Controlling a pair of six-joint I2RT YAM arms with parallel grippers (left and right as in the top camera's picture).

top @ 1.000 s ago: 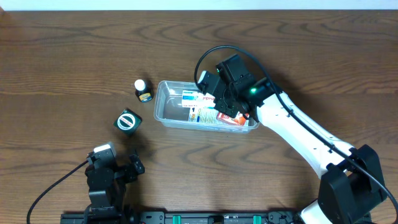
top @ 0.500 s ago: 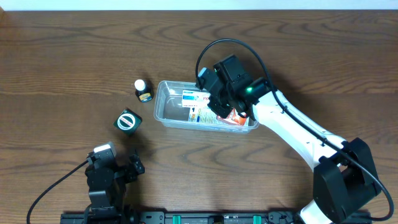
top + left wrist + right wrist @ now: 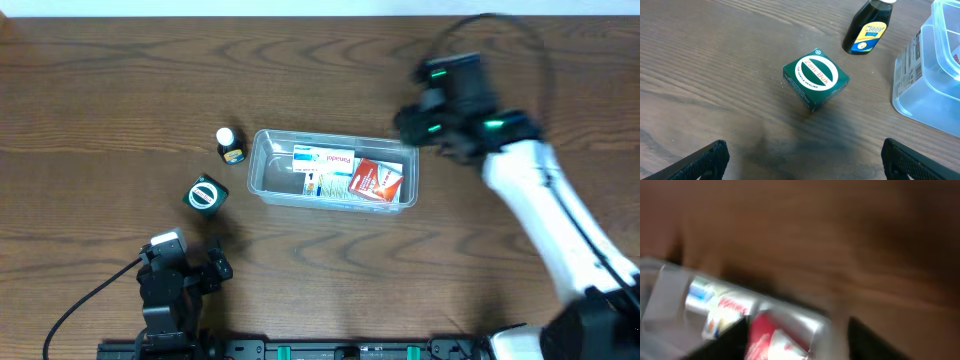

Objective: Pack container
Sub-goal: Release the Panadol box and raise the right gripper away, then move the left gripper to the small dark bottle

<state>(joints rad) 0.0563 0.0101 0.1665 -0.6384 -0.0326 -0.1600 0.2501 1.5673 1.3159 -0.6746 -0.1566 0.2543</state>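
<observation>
The clear plastic container [image 3: 260, 183] lies mid-table, holding a white box [image 3: 322, 168] and a red box [image 3: 377, 181]. It also shows in the left wrist view [image 3: 920, 95] and, blurred, in the right wrist view [image 3: 670, 290]. My right gripper [image 3: 410, 125] is open and empty, off the tub's far right corner; in its own view [image 3: 800, 345] the red box [image 3: 767, 337] lies below the jaws. My left gripper [image 3: 190, 262] is open and empty at the near left, with its fingers [image 3: 802, 167] short of a green box [image 3: 816, 78].
The green box [image 3: 205, 194] sits left of the container. A small dark bottle with a white cap [image 3: 230, 146] lies beyond it, also in the left wrist view [image 3: 867, 27]. The table is dark wood with a pale far edge.
My right gripper has left the red box lying in the container and swung quickly up and to the right, away from the tub. The left arm has not moved.
</observation>
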